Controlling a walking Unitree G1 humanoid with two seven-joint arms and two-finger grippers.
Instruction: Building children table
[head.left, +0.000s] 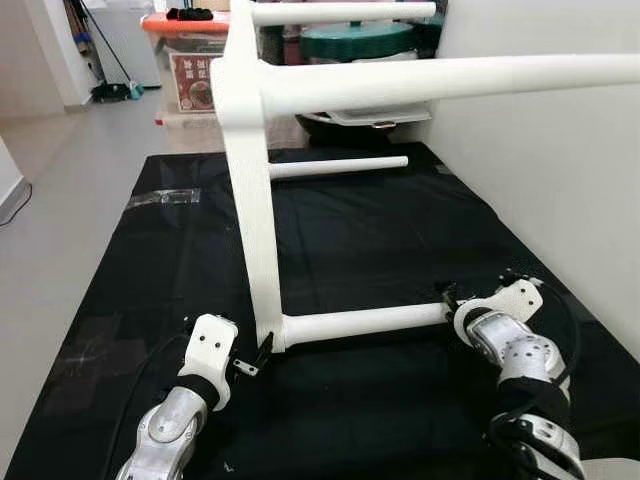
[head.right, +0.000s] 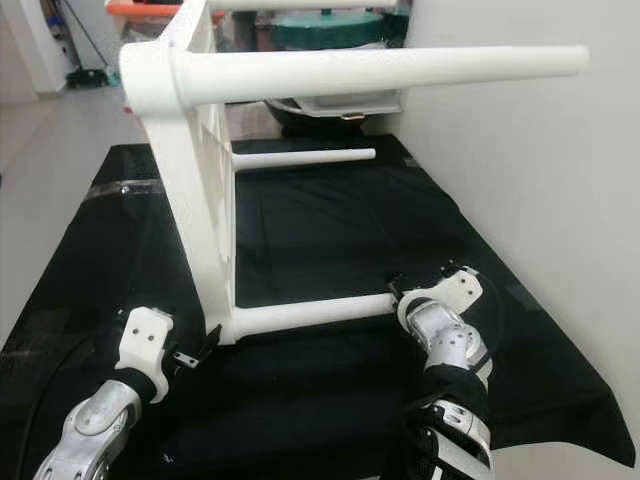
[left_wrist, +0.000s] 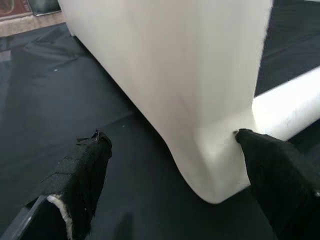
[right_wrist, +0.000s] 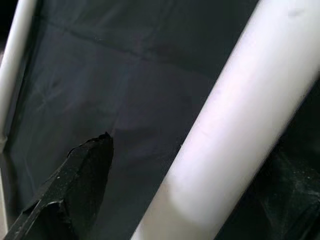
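Surface: a black cloth (head.left: 360, 230) covers a work table beside a white wall (head.left: 560, 170); storage bins (head.left: 195, 60) stand at its far end.
Table: the white children table (head.left: 250, 190) lies on its side on the cloth, tabletop standing on edge, its legs pointing towards the wall.
Lower near leg (head.left: 365, 322): runs just above the cloth between the two grippers.
Left gripper (head.left: 258, 357): at the tabletop's near bottom corner. The left wrist view shows what the head views do not: the fingers (left_wrist: 82, 172) are spread wide, one touching the corner where the leg joins, the other apart from it over the cloth.
Right gripper (head.left: 448, 300): at the free end of the lower near leg. The right wrist view shows the leg passing close beside one black finger (right_wrist: 80, 175); whether the fingers clamp it cannot be told.
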